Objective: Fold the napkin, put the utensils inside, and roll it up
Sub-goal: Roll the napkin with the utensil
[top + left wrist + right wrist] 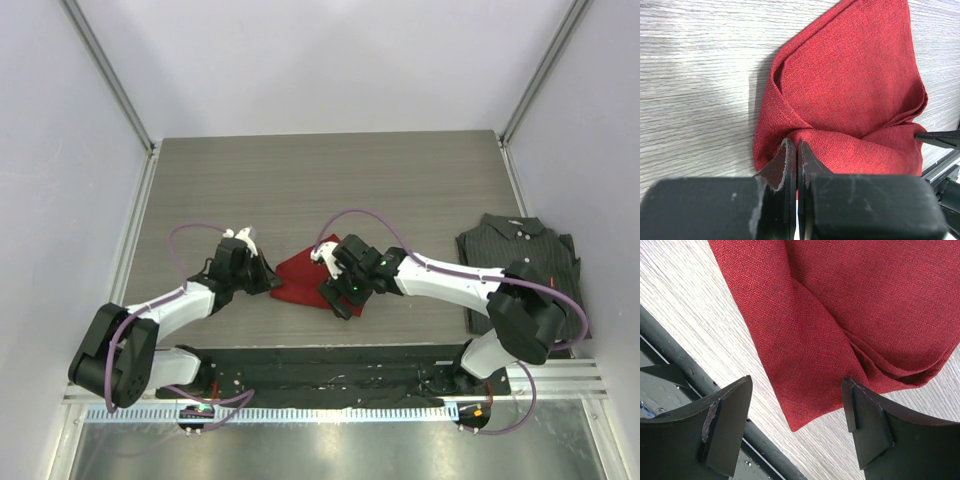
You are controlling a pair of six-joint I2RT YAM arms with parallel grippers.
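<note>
The deep-red napkin (300,275) lies crumpled and partly folded on the grey wood table (320,180), between my two grippers. My left gripper (268,280) is at the napkin's left edge. In the left wrist view its jaws (793,142) are pressed together on a bunched fold of the napkin (855,85). My right gripper (338,297) hovers over the napkin's right near part. In the right wrist view it (796,382) is wide open and empty, straddling a pointed corner of the napkin (850,305). No utensils are in view.
A dark pinstriped shirt (520,265) lies folded at the table's right side. A black strip (330,365) runs along the near edge by the arm bases, and it also shows in the right wrist view (670,360). Walls enclose the table on three sides.
</note>
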